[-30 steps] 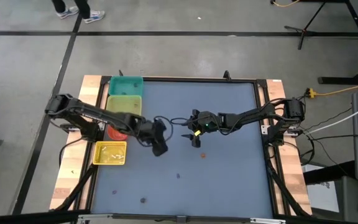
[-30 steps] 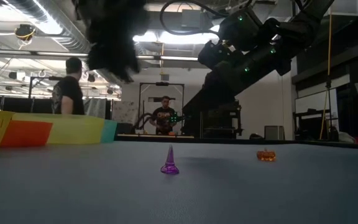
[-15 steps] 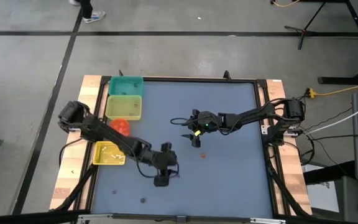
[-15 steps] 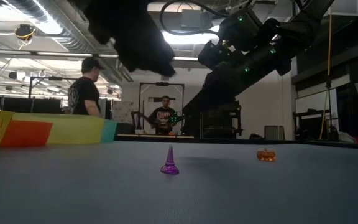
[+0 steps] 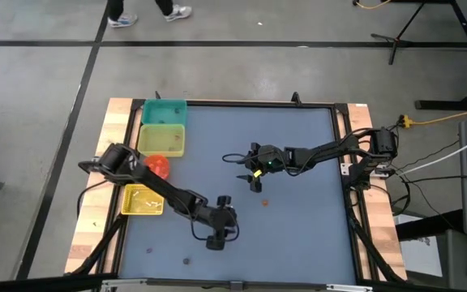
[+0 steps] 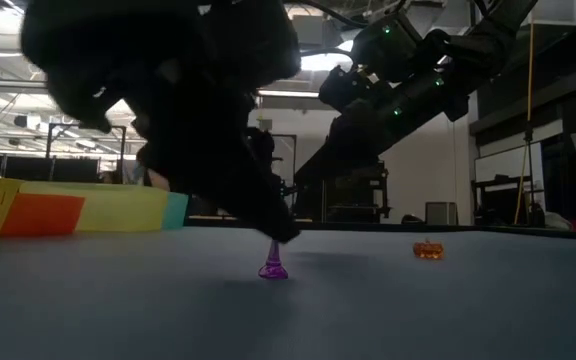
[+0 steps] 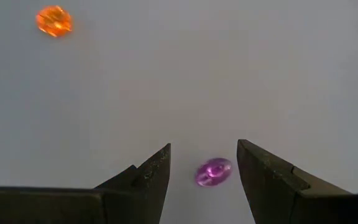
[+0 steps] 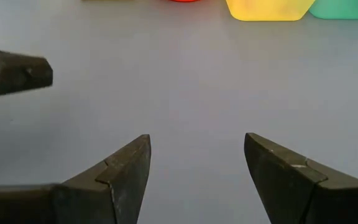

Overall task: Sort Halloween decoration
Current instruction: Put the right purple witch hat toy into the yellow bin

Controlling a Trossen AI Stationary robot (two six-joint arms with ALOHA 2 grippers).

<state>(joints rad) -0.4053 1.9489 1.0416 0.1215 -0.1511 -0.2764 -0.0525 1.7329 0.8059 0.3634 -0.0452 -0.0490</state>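
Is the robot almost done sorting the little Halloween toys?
Not yet. The yellow bin already holds some pieces. The left hand is open around a purple cone trinket, not gripping it. An orange pumpkin trinket and other dark bits wait on the table.

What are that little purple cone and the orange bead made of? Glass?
Hard to say. The purple cone and orange bead both look like translucent, glossy plastic: light glows through them. Glass can't be ruled out. The yellow bin looks like opaque moulded plastic.
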